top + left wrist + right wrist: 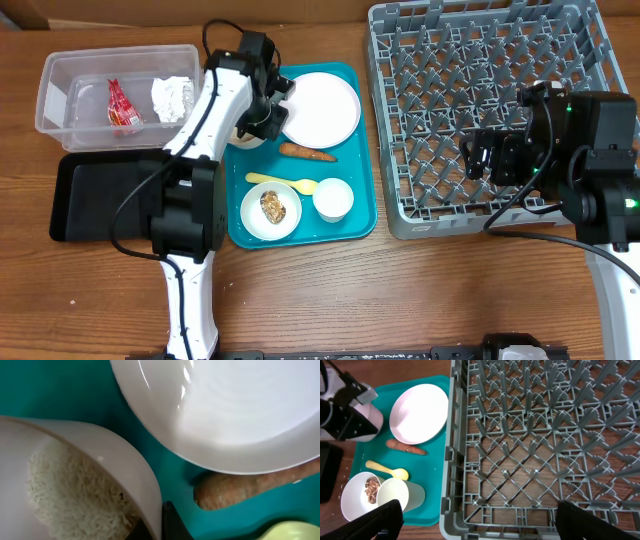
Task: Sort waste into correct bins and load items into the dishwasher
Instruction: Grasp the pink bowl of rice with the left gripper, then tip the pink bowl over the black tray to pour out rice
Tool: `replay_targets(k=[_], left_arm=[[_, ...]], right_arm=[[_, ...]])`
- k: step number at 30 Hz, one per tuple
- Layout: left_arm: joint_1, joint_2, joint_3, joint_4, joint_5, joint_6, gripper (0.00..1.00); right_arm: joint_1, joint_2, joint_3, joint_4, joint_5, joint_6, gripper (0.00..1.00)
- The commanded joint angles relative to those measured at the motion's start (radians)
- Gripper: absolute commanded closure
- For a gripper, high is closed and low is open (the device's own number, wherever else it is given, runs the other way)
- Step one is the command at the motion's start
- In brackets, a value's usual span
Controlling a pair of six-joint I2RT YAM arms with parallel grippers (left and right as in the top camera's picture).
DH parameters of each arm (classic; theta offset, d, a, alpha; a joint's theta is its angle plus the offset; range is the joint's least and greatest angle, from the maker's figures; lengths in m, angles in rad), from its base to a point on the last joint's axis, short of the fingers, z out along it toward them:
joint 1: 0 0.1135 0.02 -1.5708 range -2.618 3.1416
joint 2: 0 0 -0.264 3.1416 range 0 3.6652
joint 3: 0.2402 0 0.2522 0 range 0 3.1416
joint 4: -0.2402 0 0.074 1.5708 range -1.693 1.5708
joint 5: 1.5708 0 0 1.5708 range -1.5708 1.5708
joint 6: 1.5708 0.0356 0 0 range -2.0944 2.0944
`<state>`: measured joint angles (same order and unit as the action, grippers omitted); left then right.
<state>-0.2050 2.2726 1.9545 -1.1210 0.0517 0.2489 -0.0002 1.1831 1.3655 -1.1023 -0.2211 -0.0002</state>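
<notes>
Pinching the rim of the rice bowl with the left tool, closed narrow on it, at the upper left of the teal tray, probably to lift it and tip the rice out as waste. Holding the right tool wide and empty over the dish rack at frame right, seemingly awaiting dishes.

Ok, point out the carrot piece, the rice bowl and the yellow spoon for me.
carrot piece [307, 153], overhead view, mid-length.
rice bowl [120, 465], left wrist view, bare inner wall.
yellow spoon [275, 181], overhead view, handle.
</notes>
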Motion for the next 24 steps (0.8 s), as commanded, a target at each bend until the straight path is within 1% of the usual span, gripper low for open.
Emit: replay_targets(k=[1, 8, 11, 12, 15, 18, 24], left_arm=[[0.002, 0.003, 0.219, -0.129, -0.010, -0.090, 0.96], [0.002, 0.003, 0.573, -0.433, -0.010, -0.226, 0.96], [0.005, 0.003, 0.710, -0.571, -0.011, -0.251, 0.96], [0.009, 0.001, 0.728, -0.569, -0.010, -0.259, 0.96], [0.025, -0.058, 0.704, -0.569, 0.001, -0.314, 0.96], [0.053, -0.130, 0.615, -0.569, 0.027, -0.327, 0.96], [0.163, -0.325, 0.237, -0.565, 0.023, -0.323, 0.96]], right_arm=[[-0.006, -0.003, 0.021, 0.000, -0.007, -0.004, 0.00], [-0.006, -0.003, 0.021, 0.000, -0.006, -0.004, 0.00], [-0.006, -0.003, 0.021, 0.002, -0.006, -0.004, 0.00], [-0.006, -0.003, 0.021, 0.002, -0.006, -0.004, 0.00], [-0.006, -0.003, 0.021, 0.005, -0.010, -0.004, 0.00], [-0.006, -0.003, 0.021, 0.001, -0.010, -0.004, 0.00], [-0.006, -0.003, 0.021, 0.001, -0.021, -0.004, 0.00]])
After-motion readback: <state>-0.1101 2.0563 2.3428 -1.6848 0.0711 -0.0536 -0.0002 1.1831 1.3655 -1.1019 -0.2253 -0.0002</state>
